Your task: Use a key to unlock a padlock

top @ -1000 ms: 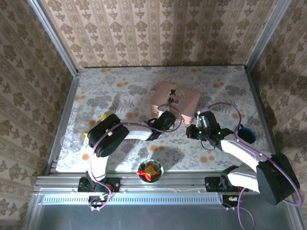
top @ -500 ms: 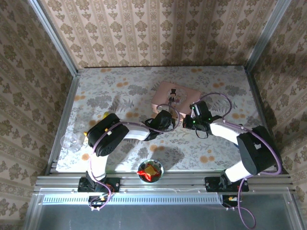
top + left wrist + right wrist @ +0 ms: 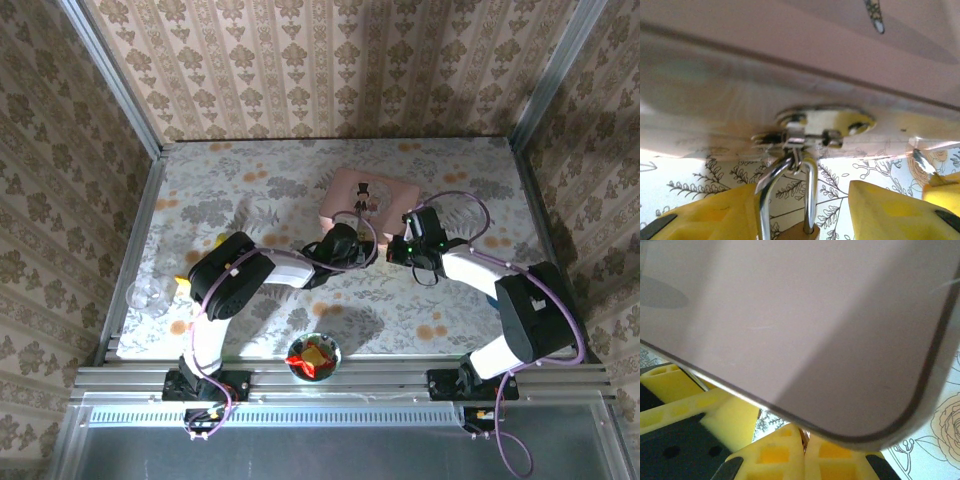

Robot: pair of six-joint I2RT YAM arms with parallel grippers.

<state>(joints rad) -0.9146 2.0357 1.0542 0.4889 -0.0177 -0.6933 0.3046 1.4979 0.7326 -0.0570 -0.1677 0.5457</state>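
A small brass padlock (image 3: 800, 233) hangs by its silvery shackle (image 3: 810, 195) from the hasp (image 3: 812, 131) on the front of the pink tin box (image 3: 368, 204). My left gripper (image 3: 805, 200) is open around it. Its left finger (image 3: 705, 215) sits against the shackle, and its right finger (image 3: 890, 210) stands apart from it. In the top view my left gripper (image 3: 350, 246) and right gripper (image 3: 396, 250) meet at the box's near side. My right gripper (image 3: 804, 434) is shut on the key (image 3: 803, 439), a thin dark sliver just under the box's edge (image 3: 790, 415).
A glass bowl (image 3: 314, 355) with something red in it stands near the front edge. A clear cup (image 3: 150, 297) and a yellow toy (image 3: 220, 241) lie at the left. The pink box blocks the room behind both grippers.
My right arm has moved closer to the box's near side, beside the left gripper. The left jaws have widened around the padlock.
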